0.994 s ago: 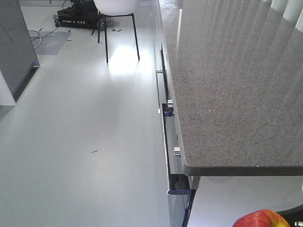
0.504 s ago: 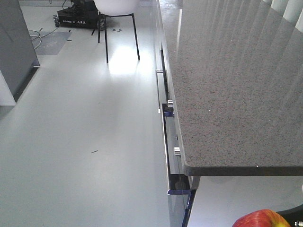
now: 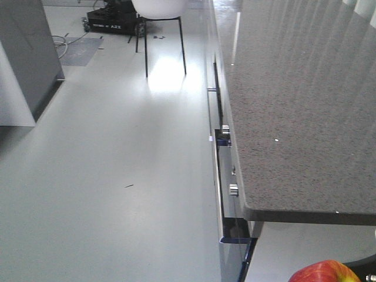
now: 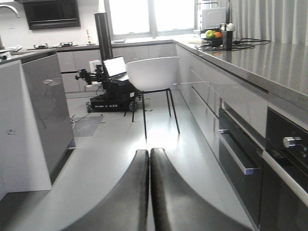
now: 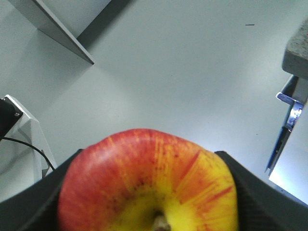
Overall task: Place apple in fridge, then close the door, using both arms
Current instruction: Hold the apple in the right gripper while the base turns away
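Note:
The apple (image 5: pixel 149 187), red with a yellow patch round its stem, fills the bottom of the right wrist view, stem towards the camera. My right gripper (image 5: pixel 149 152) is shut on it, with a black finger (image 5: pixel 33 202) on each side. The apple's top (image 3: pixel 323 271) also peeks in at the bottom right of the front view, over the floor beside the counter. My left gripper (image 4: pixel 149 154) is shut on nothing, its two dark fingers pressed together above the floor. The fridge and its door are out of view.
A long speckled grey counter (image 3: pixel 294 106) with handled drawers (image 3: pixel 226 132) runs along the right. A grey-and-white cabinet (image 3: pixel 26 59) stands on the left. Farther down the aisle are a white chair (image 4: pixel 151 72) and a black wheeled rig with a laptop (image 4: pixel 108 91).
In the front view the counter, chair and cabinet have all slid a little to the right. The apple stays at the same spot in the frame.

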### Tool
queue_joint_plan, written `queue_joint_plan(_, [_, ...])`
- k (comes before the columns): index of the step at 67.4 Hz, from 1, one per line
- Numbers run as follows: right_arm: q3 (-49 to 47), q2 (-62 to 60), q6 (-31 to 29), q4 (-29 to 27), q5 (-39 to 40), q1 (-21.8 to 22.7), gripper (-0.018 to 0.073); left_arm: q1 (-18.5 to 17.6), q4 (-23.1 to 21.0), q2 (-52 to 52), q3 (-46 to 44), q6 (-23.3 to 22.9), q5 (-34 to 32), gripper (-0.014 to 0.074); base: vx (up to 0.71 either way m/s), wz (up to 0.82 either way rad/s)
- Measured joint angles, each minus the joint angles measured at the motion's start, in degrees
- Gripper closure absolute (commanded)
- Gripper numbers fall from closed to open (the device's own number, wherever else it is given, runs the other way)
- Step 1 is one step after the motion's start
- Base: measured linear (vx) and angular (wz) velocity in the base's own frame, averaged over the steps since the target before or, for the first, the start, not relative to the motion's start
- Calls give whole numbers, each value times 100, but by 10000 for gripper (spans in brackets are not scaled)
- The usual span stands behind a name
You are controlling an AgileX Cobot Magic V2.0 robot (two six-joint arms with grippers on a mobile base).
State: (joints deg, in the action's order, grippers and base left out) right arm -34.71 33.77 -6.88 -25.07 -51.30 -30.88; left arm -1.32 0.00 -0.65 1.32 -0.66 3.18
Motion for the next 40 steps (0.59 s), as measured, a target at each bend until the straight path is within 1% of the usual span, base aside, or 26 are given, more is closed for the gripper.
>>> queue_joint_plan(13, [0, 0, 0, -1, -28, 0, 410, 0, 0, 0, 0, 0, 0, 603, 0, 28])
queue_joint_plan(40, [0, 0, 0, -1, -90, 0, 410, 0, 0, 0, 0, 0, 0, 603, 0, 36])
